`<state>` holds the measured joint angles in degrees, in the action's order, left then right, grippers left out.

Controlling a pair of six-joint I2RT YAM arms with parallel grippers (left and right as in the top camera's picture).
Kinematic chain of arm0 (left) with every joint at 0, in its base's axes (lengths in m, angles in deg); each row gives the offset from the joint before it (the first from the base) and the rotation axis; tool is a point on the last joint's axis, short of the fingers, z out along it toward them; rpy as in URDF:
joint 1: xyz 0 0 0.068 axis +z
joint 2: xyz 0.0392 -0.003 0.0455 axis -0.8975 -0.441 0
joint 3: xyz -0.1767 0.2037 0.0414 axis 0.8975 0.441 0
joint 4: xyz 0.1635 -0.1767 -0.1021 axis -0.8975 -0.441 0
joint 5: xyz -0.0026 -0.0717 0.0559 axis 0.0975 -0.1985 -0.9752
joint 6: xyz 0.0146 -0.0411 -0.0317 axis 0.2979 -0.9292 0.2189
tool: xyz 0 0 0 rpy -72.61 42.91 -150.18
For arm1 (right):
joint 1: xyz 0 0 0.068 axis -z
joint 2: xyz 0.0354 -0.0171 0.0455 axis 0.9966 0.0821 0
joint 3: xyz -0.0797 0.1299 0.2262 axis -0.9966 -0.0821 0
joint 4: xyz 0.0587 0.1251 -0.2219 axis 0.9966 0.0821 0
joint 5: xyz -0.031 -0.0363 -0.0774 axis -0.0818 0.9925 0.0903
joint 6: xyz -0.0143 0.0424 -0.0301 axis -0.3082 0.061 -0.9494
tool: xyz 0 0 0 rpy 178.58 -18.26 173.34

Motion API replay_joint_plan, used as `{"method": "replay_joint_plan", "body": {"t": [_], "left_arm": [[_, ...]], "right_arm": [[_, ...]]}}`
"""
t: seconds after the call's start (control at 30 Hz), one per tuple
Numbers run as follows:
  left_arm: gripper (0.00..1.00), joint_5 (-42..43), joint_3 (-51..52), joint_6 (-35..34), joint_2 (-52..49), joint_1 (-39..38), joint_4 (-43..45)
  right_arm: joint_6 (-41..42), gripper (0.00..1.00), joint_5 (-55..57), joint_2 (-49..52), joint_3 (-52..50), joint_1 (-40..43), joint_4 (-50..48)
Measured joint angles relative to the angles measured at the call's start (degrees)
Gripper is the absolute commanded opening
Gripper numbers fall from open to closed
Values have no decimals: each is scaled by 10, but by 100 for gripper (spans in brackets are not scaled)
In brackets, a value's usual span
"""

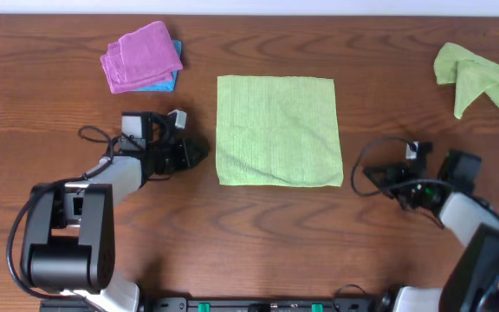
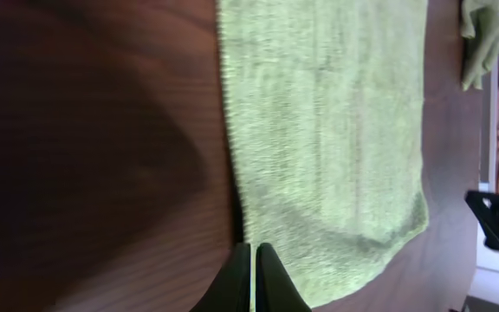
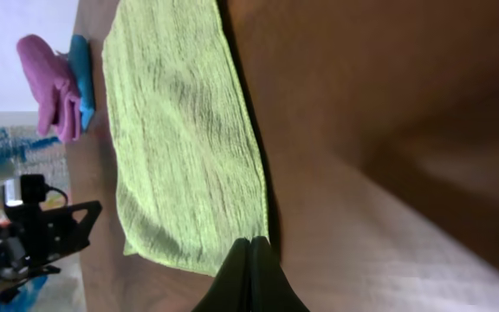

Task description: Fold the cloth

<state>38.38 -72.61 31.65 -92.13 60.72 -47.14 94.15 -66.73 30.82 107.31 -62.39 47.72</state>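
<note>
The cloth (image 1: 277,130) lies flat and spread out mid-tabletop (image 1: 249,251), a bit nearer the far edge than the near one. No fold has been made yet.

Left gripper (image 1: 199,152) has its jaws closed w/ nothing in them. It's parked just off the cloth's left edge, low down toward the near-left corner, w/ a gap btwn tips and fabric. Left wrist view has the tips (image 2: 254,264) right by that hem. Right gripper (image 1: 364,178) is also closed and empty, just beside the near-right corner. Its tips (image 3: 251,256) sit at the hem line in its wrist view.

Step in hand, as I read it: getting set to grab the near corners.
- Open both jaws before going in; shut tips will only shove the terry and wrinkle it.
- Take each near corner right at the hem, lower finger sliding under, one layer only.
- Lift both sides together so the edge stays taut, no sag in the middle.
- Carry it over to the far edge and match corner to corner, then let go low.
- Soft fabric will prob drag if pulled along the wood, so go up first, then across.

Keep clear of the purple cloth (image 1: 141,54) on a blue cloth (image 1: 170,80) by the far-left corner, and of the second lime cloth (image 1: 475,76), crumpled by the far-right corner. All are well apart from the work.
</note>
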Motion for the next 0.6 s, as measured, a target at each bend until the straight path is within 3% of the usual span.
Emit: {"method": "replay_joint_plan", "body": {"t": [0.2,0.3,0.43,0.57,0.6], "left_arm": [[6,0,-3,-12,0,-35,-12],[6,-2,-3,-19,0,-37,-24],[6,-9,-3,-23,0,-37,-36],[17,-16,-3,-23,0,-37,-44],[25,-18,-3,-23,0,-37,-48]], "right_arm": [[0,4,3,81,60,-24,-1],[1,27,4,96,66,-28,6],[-10,40,5,103,67,-44,24],[-23,46,4,103,67,-49,30],[-24,46,4,103,67,-49,34]]}}
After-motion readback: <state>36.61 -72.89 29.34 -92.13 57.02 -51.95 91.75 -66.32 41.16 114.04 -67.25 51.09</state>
